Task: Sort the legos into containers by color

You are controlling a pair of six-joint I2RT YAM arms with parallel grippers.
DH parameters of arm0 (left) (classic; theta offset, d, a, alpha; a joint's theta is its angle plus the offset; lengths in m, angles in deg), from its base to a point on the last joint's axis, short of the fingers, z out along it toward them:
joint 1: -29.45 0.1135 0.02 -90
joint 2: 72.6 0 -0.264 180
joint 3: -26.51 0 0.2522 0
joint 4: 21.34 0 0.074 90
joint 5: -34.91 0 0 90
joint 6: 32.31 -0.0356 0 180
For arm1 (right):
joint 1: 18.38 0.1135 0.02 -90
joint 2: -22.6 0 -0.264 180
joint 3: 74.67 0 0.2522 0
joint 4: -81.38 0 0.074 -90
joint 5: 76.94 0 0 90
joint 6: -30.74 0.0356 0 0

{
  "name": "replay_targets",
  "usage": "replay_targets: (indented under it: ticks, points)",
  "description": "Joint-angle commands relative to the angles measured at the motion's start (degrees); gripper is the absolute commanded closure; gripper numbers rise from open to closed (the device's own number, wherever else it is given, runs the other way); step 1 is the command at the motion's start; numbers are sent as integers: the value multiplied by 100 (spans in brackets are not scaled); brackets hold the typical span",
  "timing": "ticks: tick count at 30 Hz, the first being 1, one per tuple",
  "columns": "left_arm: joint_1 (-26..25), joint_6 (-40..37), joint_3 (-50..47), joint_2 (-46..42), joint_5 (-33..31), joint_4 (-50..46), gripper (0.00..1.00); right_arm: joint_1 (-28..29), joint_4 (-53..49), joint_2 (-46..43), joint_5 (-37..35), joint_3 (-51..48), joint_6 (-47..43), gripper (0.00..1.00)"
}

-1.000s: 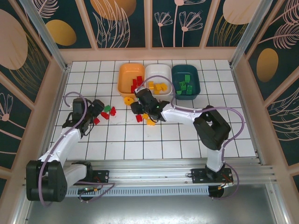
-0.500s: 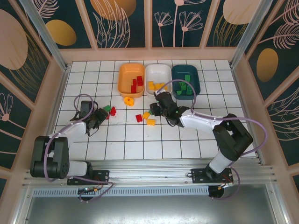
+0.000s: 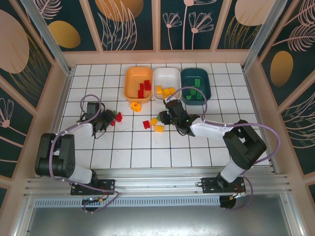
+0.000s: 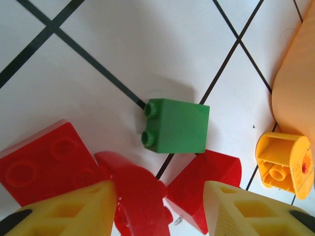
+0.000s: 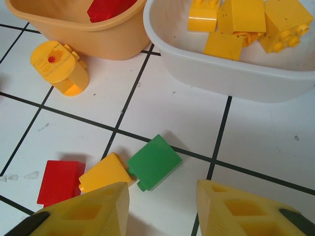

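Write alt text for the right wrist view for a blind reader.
The right gripper, fingers open, is poised near a green lego that touches a yellow lego, a red lego beside that, on the white tiled table. Behind stand an orange container and a white container holding more yellow legos.

A white tiled bench (image 3: 147, 157) is lying inside a pale wooden frame (image 3: 157, 57). Dark teal wall panels printed with flowers (image 3: 197, 24) are standing around it; a silver metal rail (image 3: 157, 183) is running along its near edge.
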Motion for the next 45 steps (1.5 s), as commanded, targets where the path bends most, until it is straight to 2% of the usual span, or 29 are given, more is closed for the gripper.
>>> replay_targets:
  ticks: [1,7,14,21,27,38,45]
  points:
    - [-129,-28,50,215,93,-177,52,-35,216,-108,72,-101,-9,58]
    - [-456,-293,294,281,-211,-593,58,-34,240,-93,123,-105,3,58]
    - [-485,-413,161,294,-249,-716,61,-36,242,-81,125,-122,-3,58]
    - [-481,-459,38,344,-226,-702,74,-41,233,-97,106,-135,-9,58]
    - [-487,-487,-249,17,-263,-804,74,-36,238,-117,87,-145,-20,58]
    - [-496,-496,-492,-575,-208,-941,87,-33,254,-126,73,-162,-3,58]
    - [-528,-478,-301,-920,-98,-1160,90,-40,264,-129,81,-168,8,58]
